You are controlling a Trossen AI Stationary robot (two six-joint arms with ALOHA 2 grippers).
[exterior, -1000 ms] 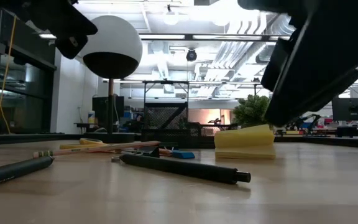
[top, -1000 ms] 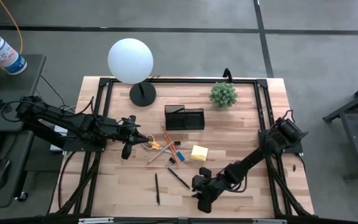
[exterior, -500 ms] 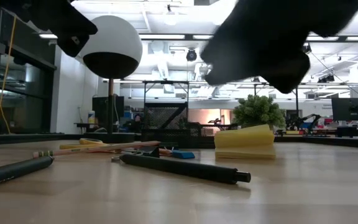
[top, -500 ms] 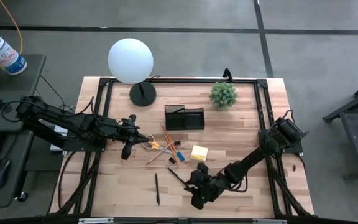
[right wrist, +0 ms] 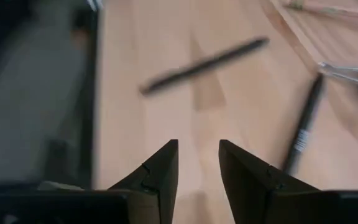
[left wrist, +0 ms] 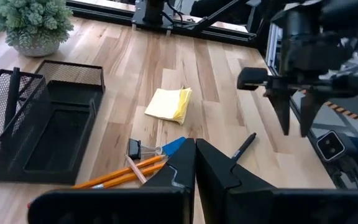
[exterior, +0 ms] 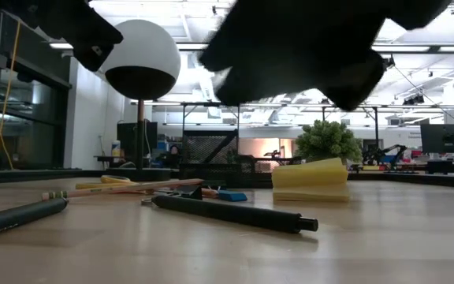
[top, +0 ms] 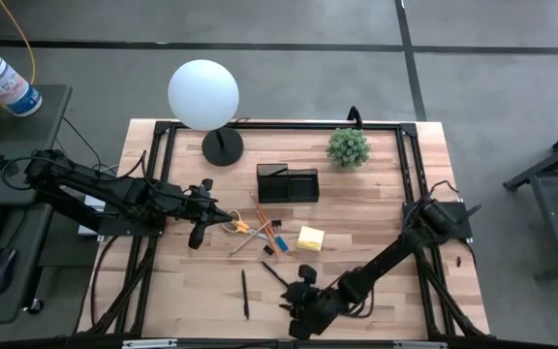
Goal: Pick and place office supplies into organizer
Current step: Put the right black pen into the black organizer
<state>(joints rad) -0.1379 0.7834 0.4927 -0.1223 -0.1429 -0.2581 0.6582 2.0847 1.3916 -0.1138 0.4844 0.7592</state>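
1. Overall, one wooden table [top: 376,208] stands on grey floor; a ceiling-lit workshop lies beyond.
2. One black organizer [top: 287,183] sits mid-table.
3. Nearer than the organizer: two gripper heads, the left gripper [top: 198,235] closed and empty, the right gripper [top: 296,312] partly open, holding nothing.
4. Beside the organizer's front: one scissors [top: 235,222], three pencils [top: 260,233], one sticky pad [top: 310,237], two pens [top: 245,294].

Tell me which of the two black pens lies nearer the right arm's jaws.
The slanted black pen just below the yellow sticky-note pad; the right gripper hovers beside its lower end. The other pen lies apart, farther left on the table.
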